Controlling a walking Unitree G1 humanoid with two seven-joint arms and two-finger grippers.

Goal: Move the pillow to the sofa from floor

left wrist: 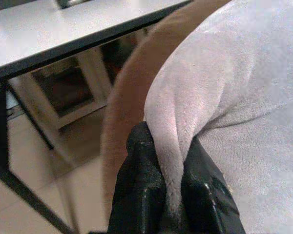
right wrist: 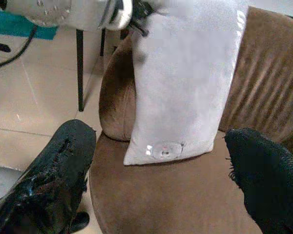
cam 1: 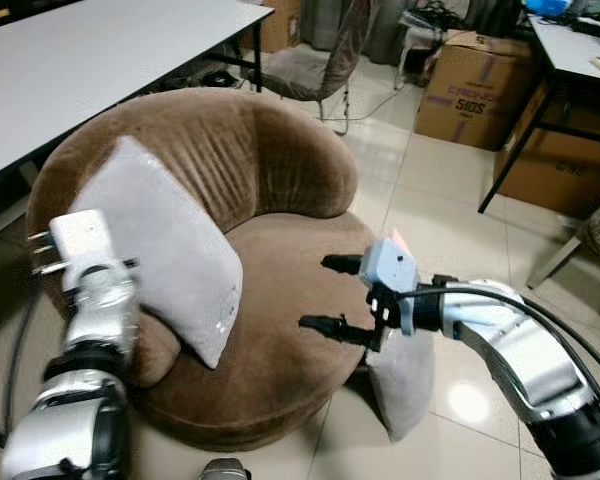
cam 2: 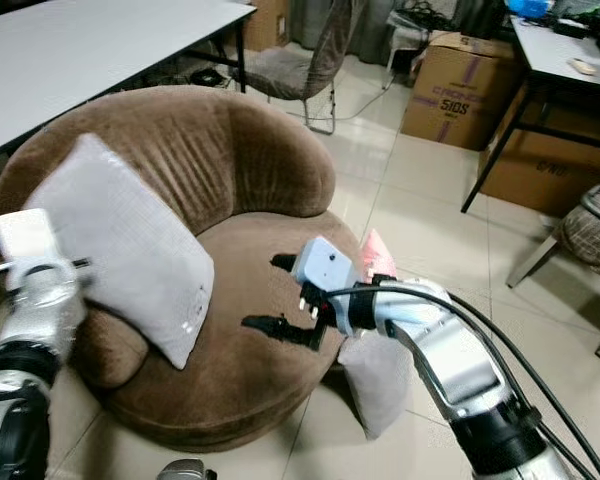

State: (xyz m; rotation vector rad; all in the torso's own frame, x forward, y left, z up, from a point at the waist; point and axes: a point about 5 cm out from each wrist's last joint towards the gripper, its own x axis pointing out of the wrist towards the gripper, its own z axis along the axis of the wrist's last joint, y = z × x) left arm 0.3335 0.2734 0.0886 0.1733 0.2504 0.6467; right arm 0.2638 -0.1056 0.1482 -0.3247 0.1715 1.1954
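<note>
Nearest us, a second pillow (cam 1: pixel 402 385) leans against the sofa's front edge on the floor (cam 1: pixel 450 220), just under our right arm. Our right gripper (cam 1: pixel 332 294) hovers over the seat with its fingers spread wide, holding nothing. Our left gripper (left wrist: pixel 170 195) is pinched tight on a fold at the edge of the grey pillow (cam 1: pixel 165 245), which rests propped against the backrest of the brown sofa (cam 1: pixel 270 160). The fabric bunches easily between the fingers, so we judge it soft and light; an edge or corner is the place to grip. Behind stands a white table (cam 1: pixel 90 50).
</note>
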